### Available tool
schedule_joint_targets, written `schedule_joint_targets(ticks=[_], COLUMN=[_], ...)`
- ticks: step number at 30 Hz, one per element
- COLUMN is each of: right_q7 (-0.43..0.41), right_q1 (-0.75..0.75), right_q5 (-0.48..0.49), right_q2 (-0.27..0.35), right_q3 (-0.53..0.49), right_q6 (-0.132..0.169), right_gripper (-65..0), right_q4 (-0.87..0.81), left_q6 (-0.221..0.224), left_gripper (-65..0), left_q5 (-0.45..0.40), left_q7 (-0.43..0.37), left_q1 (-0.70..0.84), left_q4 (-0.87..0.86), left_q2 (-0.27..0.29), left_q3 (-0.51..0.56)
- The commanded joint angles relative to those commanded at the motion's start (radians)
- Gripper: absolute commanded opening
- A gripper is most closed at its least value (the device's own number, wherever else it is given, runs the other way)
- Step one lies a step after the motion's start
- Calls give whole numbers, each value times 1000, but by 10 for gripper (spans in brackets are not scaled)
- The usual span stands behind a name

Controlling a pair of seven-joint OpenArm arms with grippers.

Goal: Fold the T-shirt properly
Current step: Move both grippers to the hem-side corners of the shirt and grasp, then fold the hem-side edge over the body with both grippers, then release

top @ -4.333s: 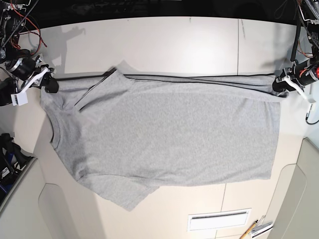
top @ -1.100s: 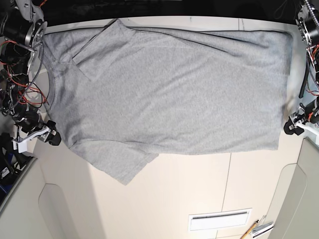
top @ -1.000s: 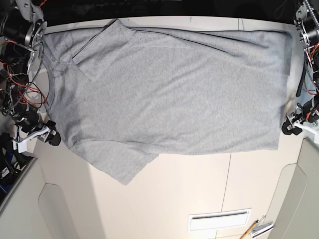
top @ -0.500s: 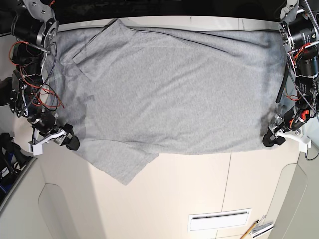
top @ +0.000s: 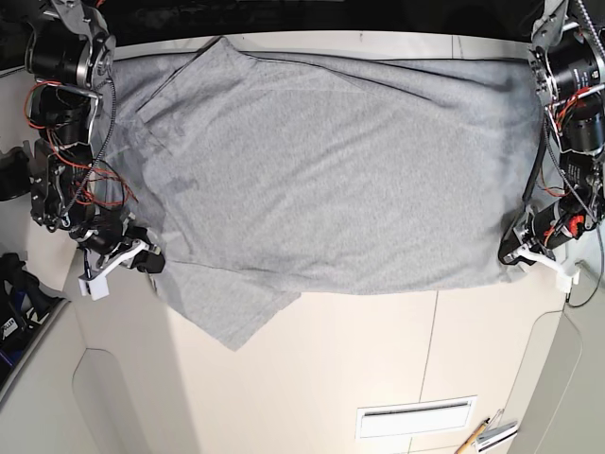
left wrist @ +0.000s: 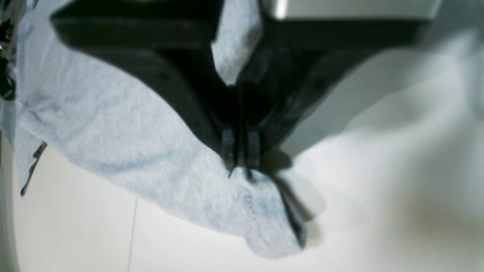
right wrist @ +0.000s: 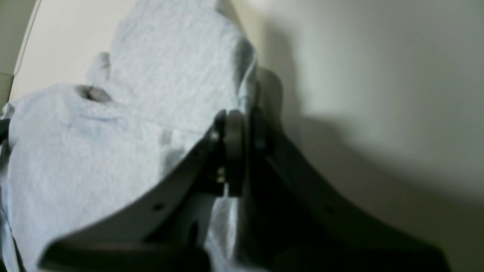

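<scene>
T-shirt (top: 331, 189): plain light grey, laid out wide with folded layers along the far side; one flap hangs out at near left. Long axis runs left-right, parallel to the far edge of the white table (top: 359, 350); it covers the middle and far part. Left gripper (top: 510, 255) clamped on near-right hem, right gripper (top: 154, 261) clamped on near-left edge. Collar direction: cannot tell.

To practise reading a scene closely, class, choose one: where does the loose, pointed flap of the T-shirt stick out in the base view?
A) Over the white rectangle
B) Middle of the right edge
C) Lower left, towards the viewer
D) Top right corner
C: the flap of the T-shirt juts out at the lower left, below the rest of the near edge.
</scene>
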State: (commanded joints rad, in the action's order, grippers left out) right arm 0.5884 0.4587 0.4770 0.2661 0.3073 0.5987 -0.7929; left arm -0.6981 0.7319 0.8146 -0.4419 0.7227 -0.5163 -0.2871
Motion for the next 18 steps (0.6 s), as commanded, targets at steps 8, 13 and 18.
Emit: schedule_joint_targets(ticks=[8, 13, 18], right_q7=[146, 237, 277], right_q1=[-8, -8, -53], right_q5=[31, 136, 214], right_q2=[20, 70, 114], right_q3=[0, 0, 0], right_q6=[0, 0, 2], right_gripper=[-650, -650, -650], right_q4=[-150, -219, -271], left_q6=[0, 0, 0], left_gripper=[-650, -650, -650], left_q5=[158, 328, 437], left_q7=[195, 375, 473], left_q1=[-23, -20, -7], left_q4=[76, 124, 124], left_q2=[-78, -154, -211], left_q3=[0, 0, 0])
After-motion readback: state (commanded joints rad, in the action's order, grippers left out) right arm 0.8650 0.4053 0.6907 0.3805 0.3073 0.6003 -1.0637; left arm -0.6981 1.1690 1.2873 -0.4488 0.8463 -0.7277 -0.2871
